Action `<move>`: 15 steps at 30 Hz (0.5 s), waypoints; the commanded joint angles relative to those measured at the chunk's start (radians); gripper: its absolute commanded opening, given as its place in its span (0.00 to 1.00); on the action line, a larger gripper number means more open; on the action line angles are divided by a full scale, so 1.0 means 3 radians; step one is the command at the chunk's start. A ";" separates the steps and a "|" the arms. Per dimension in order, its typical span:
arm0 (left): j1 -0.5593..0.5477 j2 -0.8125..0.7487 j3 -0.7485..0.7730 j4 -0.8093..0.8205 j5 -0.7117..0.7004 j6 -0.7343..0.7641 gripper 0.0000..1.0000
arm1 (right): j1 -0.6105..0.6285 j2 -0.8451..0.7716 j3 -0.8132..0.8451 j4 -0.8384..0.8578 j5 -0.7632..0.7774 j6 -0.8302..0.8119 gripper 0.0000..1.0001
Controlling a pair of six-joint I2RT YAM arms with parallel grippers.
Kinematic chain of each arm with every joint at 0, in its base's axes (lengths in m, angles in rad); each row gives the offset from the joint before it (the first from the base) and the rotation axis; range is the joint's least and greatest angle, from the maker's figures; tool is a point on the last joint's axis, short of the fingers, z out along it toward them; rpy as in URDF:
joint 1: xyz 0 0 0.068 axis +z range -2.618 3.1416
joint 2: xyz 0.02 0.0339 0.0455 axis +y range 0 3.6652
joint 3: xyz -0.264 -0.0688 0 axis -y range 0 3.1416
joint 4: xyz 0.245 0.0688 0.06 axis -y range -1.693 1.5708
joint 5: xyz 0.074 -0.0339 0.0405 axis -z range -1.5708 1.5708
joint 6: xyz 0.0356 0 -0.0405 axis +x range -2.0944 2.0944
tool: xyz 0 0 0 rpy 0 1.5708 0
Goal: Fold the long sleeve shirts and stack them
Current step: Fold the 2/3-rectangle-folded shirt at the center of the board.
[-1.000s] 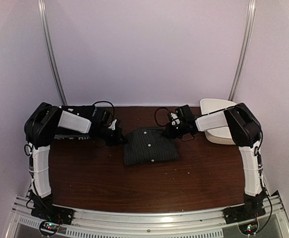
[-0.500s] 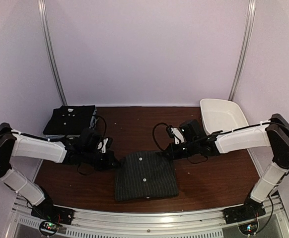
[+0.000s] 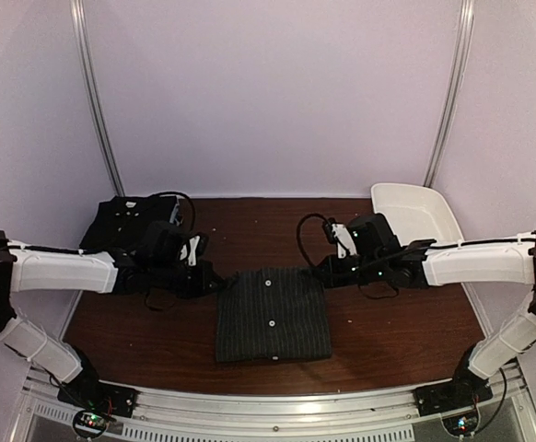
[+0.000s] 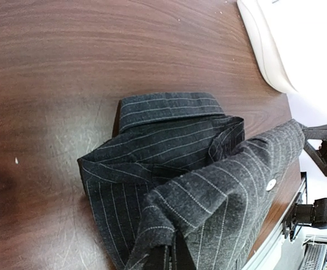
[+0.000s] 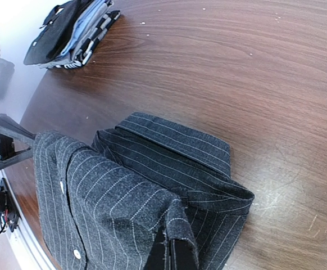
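Observation:
A charcoal pinstriped long sleeve shirt [image 3: 273, 313] with small white buttons lies folded at the table's middle, near the front. My left gripper [image 3: 220, 284] is shut on its far left corner, and my right gripper [image 3: 323, 272] is shut on its far right corner. In the left wrist view the pinched cloth [image 4: 208, 197] is raised over the lower layer, and the left gripper [image 4: 172, 256] is closed on it. The right wrist view shows the same shirt [image 5: 124, 191] with the right gripper [image 5: 172, 253] closed on its hem. A stack of folded dark shirts [image 3: 125, 221] sits at the back left.
A white plastic tub [image 3: 415, 216] stands at the back right, behind my right arm. The stack of shirts [image 5: 68, 31] lies beyond my left arm. The tub's rim [image 4: 264, 50] shows in the left wrist view. Bare brown table surrounds the pinstriped shirt.
Both grippers, holding the shirt's corners, drew it from the table's middle toward the front. Since half a second ago they have moved slightly back, carrying the top layer with them.

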 commanded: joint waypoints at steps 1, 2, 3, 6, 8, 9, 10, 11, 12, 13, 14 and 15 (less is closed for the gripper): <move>0.0050 0.0175 0.0222 0.0062 -0.0004 0.0159 0.00 | -0.0050 0.0046 0.0012 -0.0040 0.0209 -0.0058 0.00; 0.0089 0.0229 0.0253 0.0075 0.0045 0.0185 0.00 | -0.0083 0.0080 0.0009 -0.0023 0.0219 -0.0059 0.00; 0.0136 0.0299 0.0277 0.0094 0.0104 0.0217 0.00 | -0.0120 0.0114 0.0003 0.0008 0.0218 -0.0070 0.00; 0.0281 0.0567 0.0317 0.0244 0.0334 0.0263 0.00 | -0.0266 0.0259 -0.0016 0.0108 0.0176 -0.0108 0.00; 0.0351 0.0745 0.0364 0.0337 0.0487 0.0289 0.00 | -0.0352 0.0429 0.0057 0.0202 0.0111 -0.0130 0.00; 0.0392 0.0828 0.0398 0.0367 0.0529 0.0321 0.00 | -0.0376 0.0502 0.0095 0.0212 0.0112 -0.0142 0.00; 0.0425 0.0902 0.0443 0.0387 0.0572 0.0358 0.00 | -0.0403 0.0564 0.0122 0.0208 0.0108 -0.0140 0.00; 0.0460 0.0967 0.0504 0.0376 0.0616 0.0390 0.00 | -0.0425 0.0603 0.0131 0.0223 0.0105 -0.0135 0.00; 0.0487 0.1006 0.0562 0.0372 0.0660 0.0411 0.00 | -0.0442 0.0626 0.0134 0.0242 0.0095 -0.0125 0.00; 0.0493 0.1025 0.0629 0.0360 0.0697 0.0423 0.00 | -0.0447 0.0640 0.0146 0.0248 0.0080 -0.0126 0.00; 0.0494 0.1025 0.0678 0.0329 0.0699 0.0445 0.00 | -0.0447 0.0640 0.0158 0.0233 0.0078 -0.0134 0.00; 0.0494 0.1017 0.0723 0.0291 0.0702 0.0467 0.00 | -0.0450 0.0632 0.0167 0.0213 0.0078 -0.0138 0.00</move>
